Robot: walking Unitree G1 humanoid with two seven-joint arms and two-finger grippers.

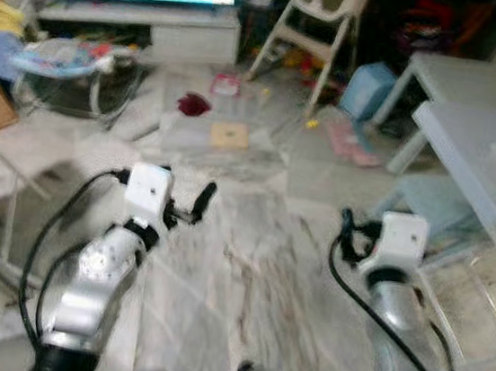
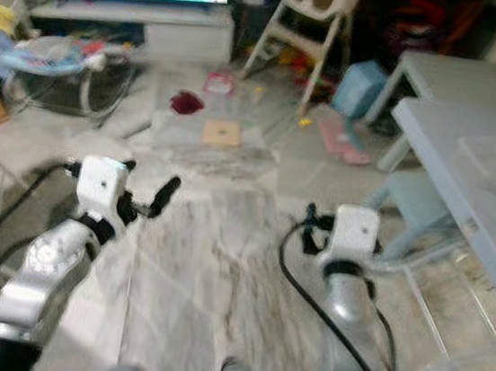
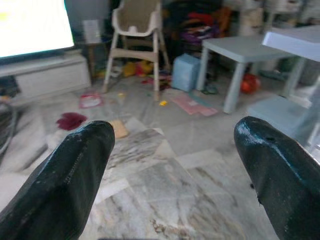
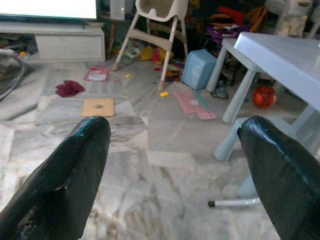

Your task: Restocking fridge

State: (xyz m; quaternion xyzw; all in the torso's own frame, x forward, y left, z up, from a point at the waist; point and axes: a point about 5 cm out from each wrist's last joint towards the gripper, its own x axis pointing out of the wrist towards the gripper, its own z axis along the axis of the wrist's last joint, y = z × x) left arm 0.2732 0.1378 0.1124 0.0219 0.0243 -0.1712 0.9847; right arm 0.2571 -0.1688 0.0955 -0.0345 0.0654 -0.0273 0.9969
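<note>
While no fridge or stock is appearing, left gripper (image 3: 170,165) and right gripper (image 4: 172,165) are riding at lower frame, fingers spread wide, carrying nothing, likely walking posture. Marble floor (image 1: 247,267) is filling centre; high chair (image 1: 318,22) is standing at upper centre, grey table (image 1: 472,132) at upper right.

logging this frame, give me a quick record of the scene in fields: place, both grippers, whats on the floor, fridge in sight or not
place: living room with marble floor
left gripper: jaws open, empty, held over the floor
right gripper: jaws open, empty, held over the floor
floor items: red cloth, tan square, pink mat, blue box
furniture: high chair, grey table
fridge: none in sight
</note>
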